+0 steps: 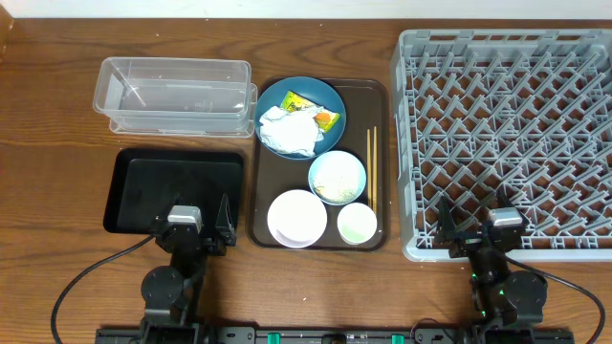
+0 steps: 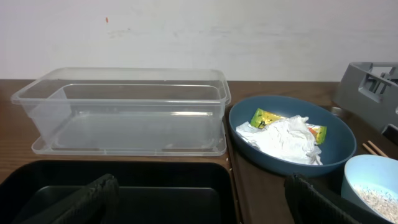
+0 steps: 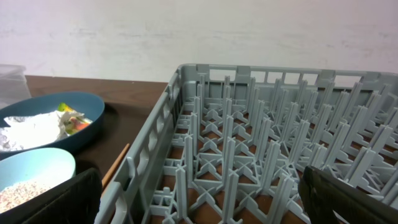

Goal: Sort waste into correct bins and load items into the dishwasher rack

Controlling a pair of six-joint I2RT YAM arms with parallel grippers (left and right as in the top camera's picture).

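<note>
Evidently sorting is only starting: the left gripper (image 1: 196, 225) and right gripper (image 1: 475, 225) are hanging empty, fingers spread wide. The crumpled white paper napkin (image 1: 292, 131) is lying on the large dark-blue round plate (image 1: 330, 96). Next, the left arm is likely needing to reach forward and pinch it.

Tub (image 1: 172, 91) behind shallow bin (image 1: 182, 186) at left, serving tray (image 1: 368, 105) centre, rack (image 1: 507, 124) right.

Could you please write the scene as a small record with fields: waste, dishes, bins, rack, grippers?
waste: napkin and snack wrapper on the dark-blue plate; rice in the light-blue bowl
dishes: both, plus white bowl, green cup, chopsticks, on the brown tray
bins: clear tub and black tray, both empty
rack: dishwasher rack, empty
grippers: left gripper and right gripper open, holding nothing
</note>
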